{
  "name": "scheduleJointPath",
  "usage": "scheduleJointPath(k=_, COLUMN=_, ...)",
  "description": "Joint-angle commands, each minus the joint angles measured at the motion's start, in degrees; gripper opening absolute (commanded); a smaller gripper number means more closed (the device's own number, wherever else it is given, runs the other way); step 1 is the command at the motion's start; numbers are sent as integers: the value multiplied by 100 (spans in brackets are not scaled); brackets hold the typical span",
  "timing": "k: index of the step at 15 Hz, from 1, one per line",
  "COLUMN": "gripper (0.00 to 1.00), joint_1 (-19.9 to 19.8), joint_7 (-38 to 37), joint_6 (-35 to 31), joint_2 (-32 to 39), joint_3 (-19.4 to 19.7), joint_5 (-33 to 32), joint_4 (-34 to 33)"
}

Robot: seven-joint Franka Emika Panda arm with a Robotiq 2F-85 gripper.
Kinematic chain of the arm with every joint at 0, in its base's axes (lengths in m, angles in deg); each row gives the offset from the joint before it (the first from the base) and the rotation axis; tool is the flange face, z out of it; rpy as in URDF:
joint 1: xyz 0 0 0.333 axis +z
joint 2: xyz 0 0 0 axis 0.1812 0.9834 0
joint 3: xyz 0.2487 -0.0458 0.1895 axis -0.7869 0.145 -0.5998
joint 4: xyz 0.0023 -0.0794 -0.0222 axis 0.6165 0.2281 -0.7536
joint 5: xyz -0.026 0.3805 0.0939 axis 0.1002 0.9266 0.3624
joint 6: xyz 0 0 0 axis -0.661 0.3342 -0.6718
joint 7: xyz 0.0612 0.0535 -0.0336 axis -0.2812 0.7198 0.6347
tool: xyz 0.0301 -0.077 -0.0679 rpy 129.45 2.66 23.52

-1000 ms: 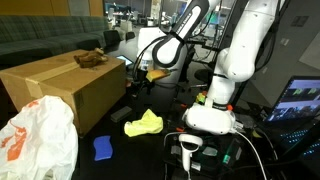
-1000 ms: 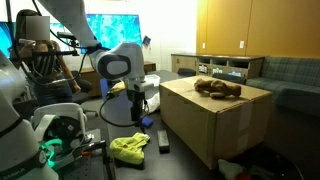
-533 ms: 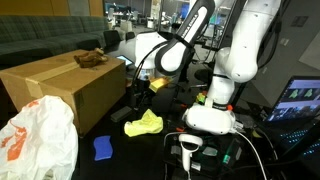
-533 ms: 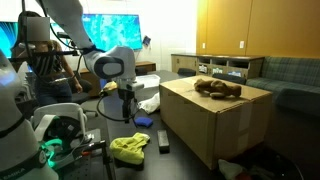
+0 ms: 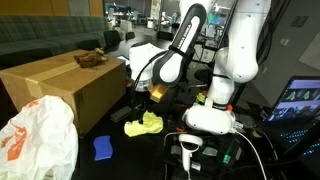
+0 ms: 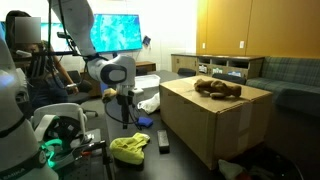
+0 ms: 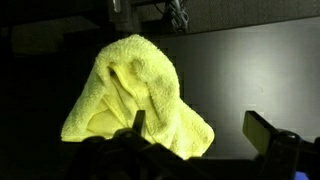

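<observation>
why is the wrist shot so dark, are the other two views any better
Wrist view: almost black at the left and bottom, the yellow cloth and the grey tabletop right of it are lit, and the open gripper shows as dim, soft silhouettes. In an exterior view the room light is even, though the plastic bag up close looks soft. In an exterior view the screen glows overbright.

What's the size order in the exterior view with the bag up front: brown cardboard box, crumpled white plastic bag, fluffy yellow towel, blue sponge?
Largest first:
brown cardboard box
crumpled white plastic bag (nearest camera, so unsure)
fluffy yellow towel
blue sponge
</observation>
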Motion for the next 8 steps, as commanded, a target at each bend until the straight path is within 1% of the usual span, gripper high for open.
scheduleJointPath(k=1, gripper=100, joint_1=71, joint_7=-253, joint_6=213, joint_2=667, joint_3=330, joint_5=-727, joint_4=-409)
scheduleJointPath(k=4, gripper=100, joint_1=161, joint_7=-423, joint_6=283, joint_2=1168, joint_3=699, joint_5=-1170, joint_4=-672)
scheduleJointPath(k=6, gripper=100, joint_1=218, joint_7=-473, joint_6=204, joint_2=1491, joint_3=935, joint_5=-1309, joint_4=-827)
scheduleJointPath(k=8, gripper=100, joint_1=241, joint_7=-339, joint_6=140, joint_2=1786, joint_3=1087, joint_5=-1300, joint_4=-980)
